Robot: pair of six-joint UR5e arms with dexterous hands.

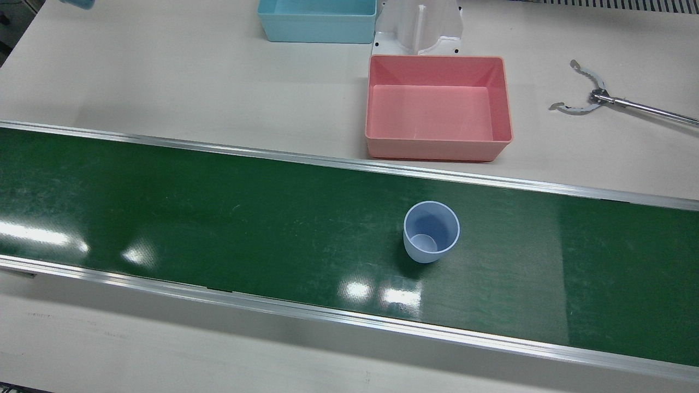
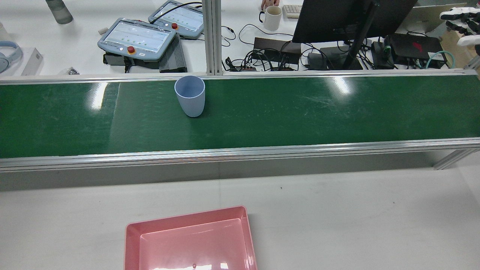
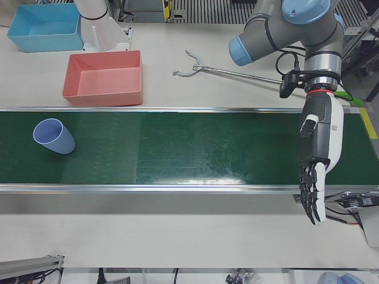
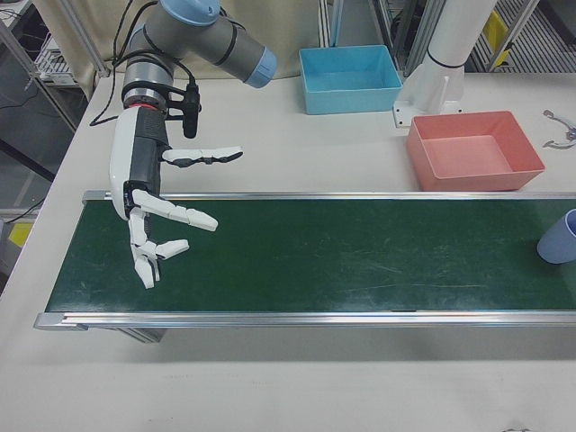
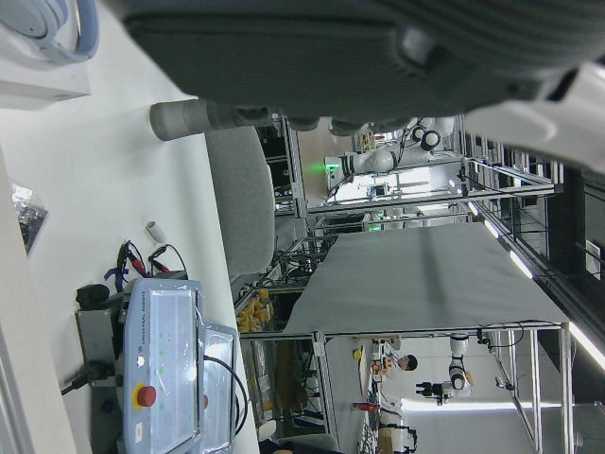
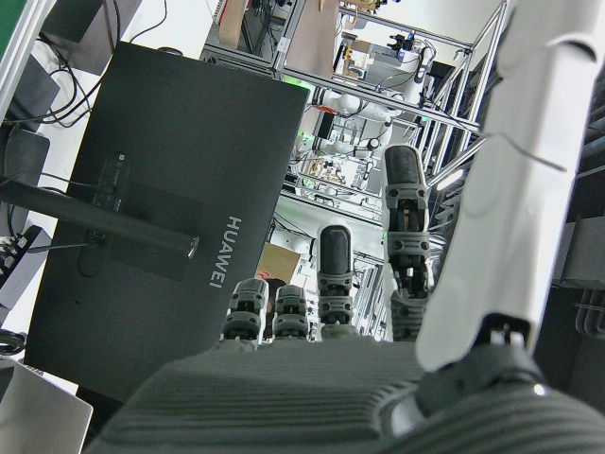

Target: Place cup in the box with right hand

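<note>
We see the right hand spread wide and empty at the frame's left while the cup stands upright on the green belt far right, so we'd reach across and wrap its side squarely.

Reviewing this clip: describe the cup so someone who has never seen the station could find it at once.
Find the long green conveyor belt crossing the table; the cup stands upright on it, alone, on the belt stretch in front of the pink box. It is a pale blue, handleless tumbler, open end up and apparently empty, the only thing on the belt, and round, unlike the rectangular pink and blue boxes on the table.
</note>
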